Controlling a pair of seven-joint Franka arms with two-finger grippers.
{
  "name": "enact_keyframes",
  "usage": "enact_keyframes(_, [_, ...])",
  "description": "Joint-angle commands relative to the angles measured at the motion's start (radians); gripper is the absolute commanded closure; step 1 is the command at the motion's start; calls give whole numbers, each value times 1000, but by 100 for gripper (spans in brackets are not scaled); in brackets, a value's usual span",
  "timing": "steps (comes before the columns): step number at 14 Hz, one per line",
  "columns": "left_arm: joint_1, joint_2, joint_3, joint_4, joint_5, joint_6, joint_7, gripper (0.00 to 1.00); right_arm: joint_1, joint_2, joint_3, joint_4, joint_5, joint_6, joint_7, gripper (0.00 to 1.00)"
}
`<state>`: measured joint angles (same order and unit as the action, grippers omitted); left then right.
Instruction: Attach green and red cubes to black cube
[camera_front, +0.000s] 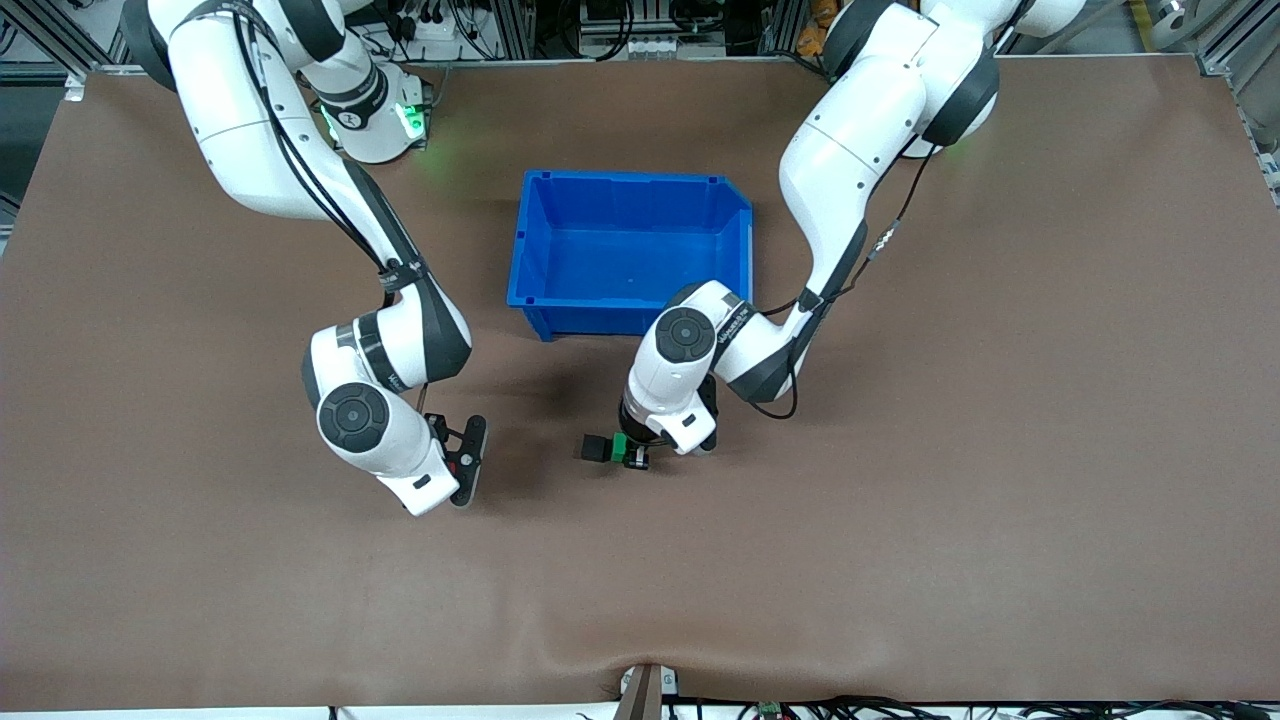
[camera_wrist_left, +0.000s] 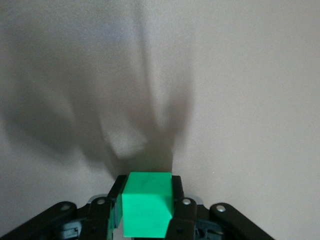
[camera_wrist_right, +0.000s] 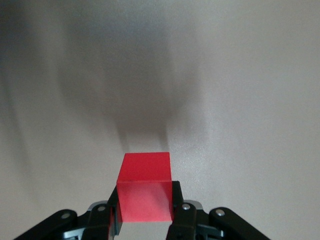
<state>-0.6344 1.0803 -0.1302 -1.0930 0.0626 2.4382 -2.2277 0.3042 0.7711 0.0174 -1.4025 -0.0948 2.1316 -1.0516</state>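
Observation:
My left gripper (camera_front: 628, 452) is low over the table, nearer the front camera than the blue bin, and is shut on the green cube (camera_front: 620, 445). The left wrist view shows this cube (camera_wrist_left: 147, 205) between the two fingers. The black cube (camera_front: 597, 447) sits against the green cube on the side toward the right arm's end; it is hidden in the left wrist view. My right gripper (camera_front: 466, 462) is low over bare table toward the right arm's end. It is shut on the red cube (camera_wrist_right: 145, 192), which is hidden in the front view.
The blue bin (camera_front: 625, 178) stands empty in the middle of the table, farther from the front camera than both grippers. The brown table cover (camera_front: 900, 520) has a small bulge at its front edge.

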Motion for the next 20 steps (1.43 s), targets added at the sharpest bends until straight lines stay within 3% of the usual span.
enact_keyframes(1, [-25,70,14,79,-15,21,-4,100,-8,16,9,30,-11,-13,5,100])
enact_keyframes(12, [-28,79,12,88,-17,45,-9,100,6,16,9,30,7,-13,27,100])
enact_keyframes(14, [-25,69,11,88,-26,10,-10,100,24,16,7,30,73,-13,45,100])
enact_keyframes(20, [-18,35,14,84,-90,-68,-36,100,102,17,7,30,72,-9,179,100])
